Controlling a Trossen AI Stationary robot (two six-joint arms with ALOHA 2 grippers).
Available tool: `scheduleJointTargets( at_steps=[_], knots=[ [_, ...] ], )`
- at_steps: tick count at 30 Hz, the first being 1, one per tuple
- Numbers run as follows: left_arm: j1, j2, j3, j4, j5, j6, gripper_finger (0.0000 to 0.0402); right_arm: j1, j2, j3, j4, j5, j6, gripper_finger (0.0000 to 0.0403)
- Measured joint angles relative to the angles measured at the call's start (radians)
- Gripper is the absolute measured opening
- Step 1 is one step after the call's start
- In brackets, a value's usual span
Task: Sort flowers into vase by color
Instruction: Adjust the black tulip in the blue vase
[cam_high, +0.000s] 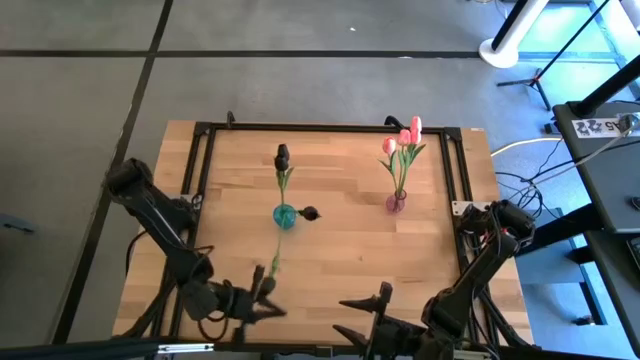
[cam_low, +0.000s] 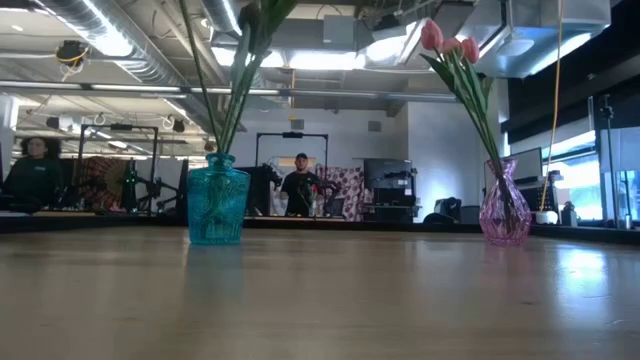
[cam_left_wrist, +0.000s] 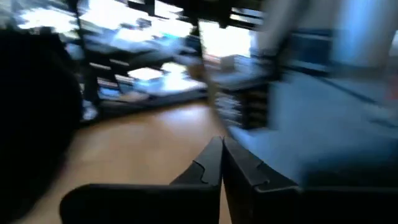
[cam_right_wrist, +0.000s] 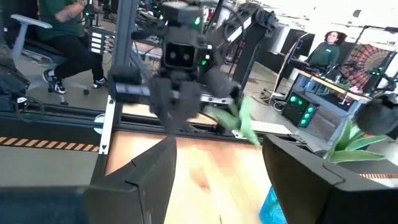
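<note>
Wood table fills centre of high view, w/ black frame along its edges. Two vases stand on it: blue vase left of centre, pink vase to its right, upper right part of top (well apart). In low view blue vase stands at left, pink vase at right, both upright.

Grey floor with dark seams surrounds the wooden table in the high view; white stand base at upper right; black desk with cables at right edge; low view shows exposed ceiling ducts upper left, bright windows at right, two people behind.
</note>
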Motion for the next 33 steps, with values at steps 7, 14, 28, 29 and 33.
scheduleJointTargets(
  at_steps=[7, 14, 28, 29, 33],
  knots=[
    [-0.013, -0.158, 0.000, -0.236, 0.172, -0.133, 0.0001, 0.000, 0.000, 0.000, -0.007, 0.002, 0.010, 0.0237],
    [0.084, -0.219, 0.000, -0.336, -0.090, -0.086, 0.0001, 0.000, 0.000, 0.000, -0.020, 0.003, 0.011, 0.0237],
    [0.213, -0.234, 0.000, -0.447, -0.260, -0.094, 0.0000, 0.002, 0.000, 0.000, -0.056, 0.005, 0.024, 0.0237],
    [0.213, -0.249, 0.000, -0.465, -0.280, -0.105, 0.0000, 0.002, 0.000, 0.000, -0.060, 0.006, 0.037, 0.0237],
    [0.206, -0.327, 0.000, -0.571, -0.316, -0.171, 0.0000, -0.016, -0.001, 0.000, -0.087, 0.001, 0.093, 0.0237]
  ],
)
